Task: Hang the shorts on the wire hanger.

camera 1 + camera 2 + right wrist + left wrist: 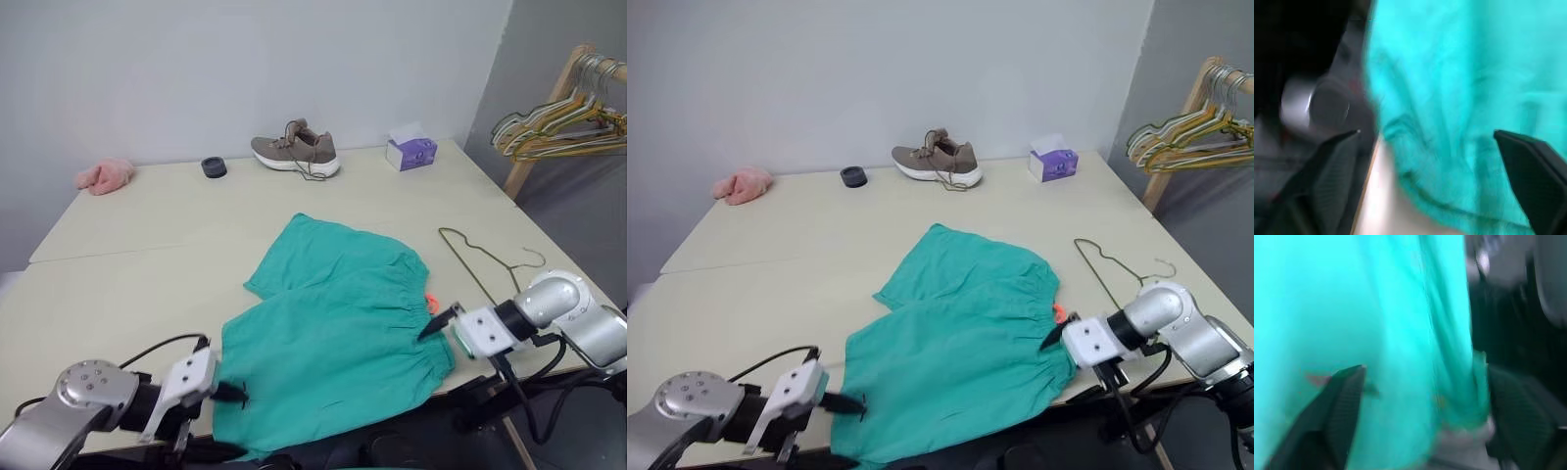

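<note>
Left eye view shows the shorts (333, 333) flat on the desk (147, 245), both end effectors (231, 394) (440, 321) spread wide at its edges.

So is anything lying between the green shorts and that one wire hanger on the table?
Yes, a small orange item. The shorts lie flat, and the wire hanger lies on bare table just beside their waistband. The shoe and tissue box sit far back.

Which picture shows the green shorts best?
The left eye view: the whole shorts lie flat on the table. The right eye view shows much the same. Both wrist views show just blurry teal cloth up close.
</note>
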